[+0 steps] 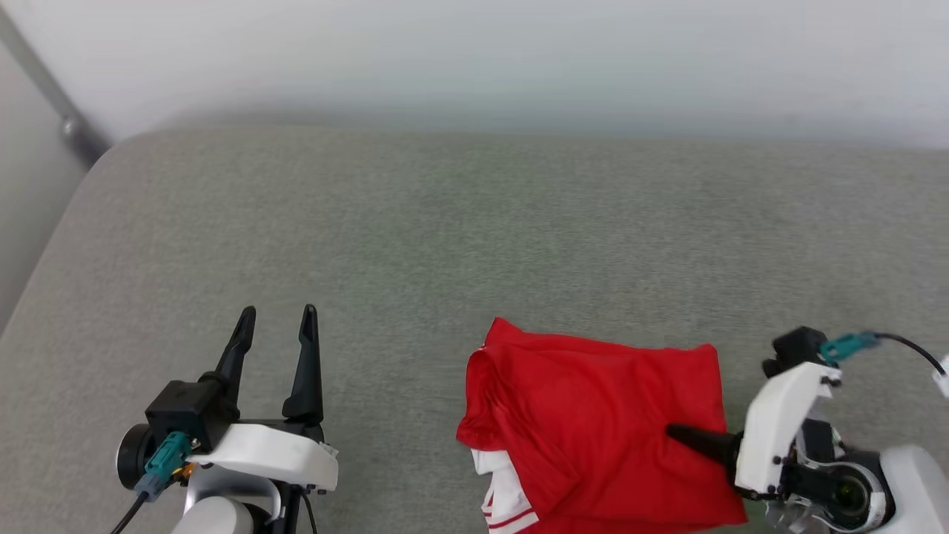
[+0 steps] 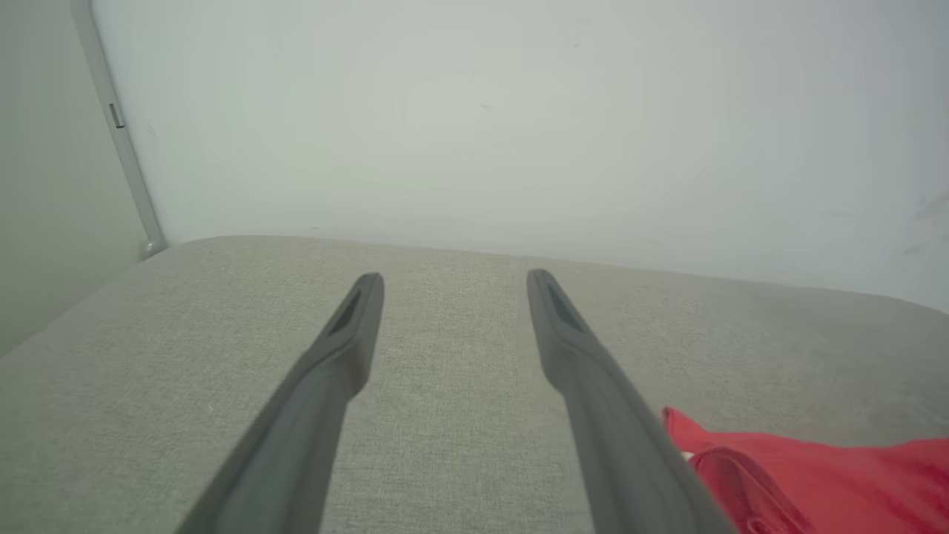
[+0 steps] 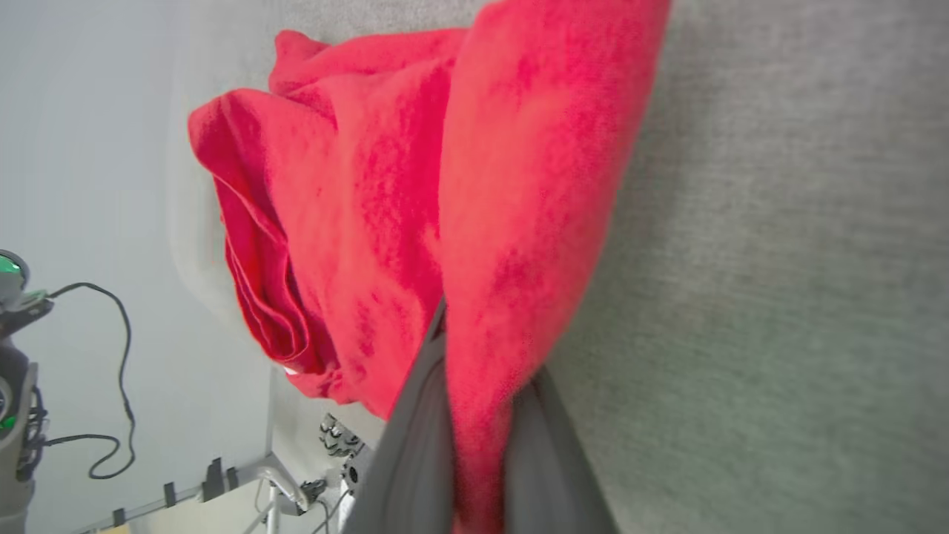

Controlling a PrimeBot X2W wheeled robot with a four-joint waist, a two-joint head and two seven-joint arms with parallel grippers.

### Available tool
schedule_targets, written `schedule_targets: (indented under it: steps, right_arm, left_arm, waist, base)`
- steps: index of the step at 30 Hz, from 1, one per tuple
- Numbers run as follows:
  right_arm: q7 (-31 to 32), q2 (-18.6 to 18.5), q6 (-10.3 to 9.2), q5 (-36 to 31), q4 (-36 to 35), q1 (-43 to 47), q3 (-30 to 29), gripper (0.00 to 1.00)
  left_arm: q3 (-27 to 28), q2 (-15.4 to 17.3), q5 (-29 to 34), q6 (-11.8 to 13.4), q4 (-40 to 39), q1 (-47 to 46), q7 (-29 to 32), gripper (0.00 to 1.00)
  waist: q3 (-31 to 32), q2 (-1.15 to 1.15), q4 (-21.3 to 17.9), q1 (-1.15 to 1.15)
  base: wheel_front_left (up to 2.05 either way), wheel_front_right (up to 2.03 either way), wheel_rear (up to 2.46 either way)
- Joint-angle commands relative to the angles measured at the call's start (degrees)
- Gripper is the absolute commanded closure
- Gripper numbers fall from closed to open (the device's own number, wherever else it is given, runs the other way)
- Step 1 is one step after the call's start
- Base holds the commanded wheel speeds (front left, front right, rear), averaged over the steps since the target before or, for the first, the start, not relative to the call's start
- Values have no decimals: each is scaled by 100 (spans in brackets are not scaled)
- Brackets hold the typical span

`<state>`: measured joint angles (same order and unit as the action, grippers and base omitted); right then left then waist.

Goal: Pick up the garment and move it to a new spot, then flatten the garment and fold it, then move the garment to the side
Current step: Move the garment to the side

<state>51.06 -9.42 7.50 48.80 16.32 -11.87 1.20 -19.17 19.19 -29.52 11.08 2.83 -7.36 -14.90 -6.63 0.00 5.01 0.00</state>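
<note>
The garment (image 1: 593,423), a red jersey folded into a rough rectangle, lies on the grey cushion (image 1: 445,237) at the front right; a white sleeve with red stripes (image 1: 508,500) peeks out at its lower left. My right gripper (image 1: 678,436) reaches in from the right, shut on the garment's right edge; in the right wrist view red cloth (image 3: 519,222) is pinched between the two dark fingers (image 3: 415,437). My left gripper (image 1: 276,320) stands open at the front left, nothing between its fingers (image 2: 348,348), well clear of the garment (image 2: 815,475).
A pale wall (image 1: 519,59) rises right behind the cushion. A grey metal pole (image 1: 44,89) runs down at the far left beside the cushion's rounded corner. The cushion's back and left parts are bare fabric.
</note>
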Motion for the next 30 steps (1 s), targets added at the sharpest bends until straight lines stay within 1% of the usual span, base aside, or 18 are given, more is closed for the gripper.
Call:
schedule_targets:
  steps: [1, 6, 7, 8, 11, 12, 13, 16, 20, 22, 26, 30]
  right_arm:
    - [-102, -227, -1, -335, -221, -163, 374, 100]
    - [-229, -751, -2, -1144, -561, -510, 1074, 100]
    - [-229, -751, -2, -1144, -561, -510, 1074, 100]
    - [-237, -841, -2, -1280, -628, -608, 1183, 100]
    - [-193, -1067, -2, -1632, -795, -857, 1469, 100]
    - [-162, -1210, -2, -1790, -843, -1011, 1574, 100]
    - [-162, -1210, -2, -1790, -843, -1011, 1574, 100]
    - [-170, -1392, -2, -1980, -899, -1256, 1701, 100]
    - [-355, -1626, -4, -2116, -726, -1595, 1649, 100]
    - [-506, -1684, -3, -2162, -575, -1745, 1537, 100]
    - [-889, -1856, -3, -2328, -221, -2044, 1210, 100]
    - [-1316, -1977, -4, -2514, 218, -2388, 822, 100]
  left_arm:
    - [29, -10, -1, 18, -3, 73, -39, 0]
    - [70, -40, -14, 30, -71, 165, -36, 0]
    - [70, -40, -14, 30, -71, 165, -36, 0]
    - [67, -58, -33, 13, -80, 183, -34, 0]
    - [81, -51, -14, 8, -96, 249, -33, 0]
    - [78, -71, 2, 4, -142, 246, -33, 0]
    - [78, -71, 2, 4, -142, 246, -33, 0]
    - [113, -34, 45, 7, -227, 174, -29, 0]
    - [95, 76, 150, -21, -403, -49, 9, 0]
    - [65, 151, 233, -52, -508, -238, 86, 0]
    - [4, 302, 409, -124, -742, -716, 271, 0]
    - [-2, 440, 571, -143, -1012, -1179, 464, 0]
  waist:
    - [170, 0, -286, 0]
    - [249, 0, -810, 0]
    - [249, 0, -810, 0]
    - [250, 0, -921, 0]
    - [230, 0, -1317, 0]
    - [174, 0, -1578, 0]
    - [174, 0, -1578, 0]
    - [-24, 0, -1999, 0]
    - [-419, 0, -2503, 0]
    - [-680, 0, -2676, 0]
    - [-1253, 0, -2853, 0]
    - [-1841, 0, -2899, 0]
  base:
    - [0, 0, 0]
    - [0, 0, 0]
    - [0, 0, 0]
    - [0, 0, 0]
    - [0, 0, 0]
    - [0, 0, 0]
    - [0, 0, 0]
    - [0, 0, 0]
    - [0, 0, 0]
    - [0, 0, 0]
    - [0, 0, 0]
    - [0, 0, 0]
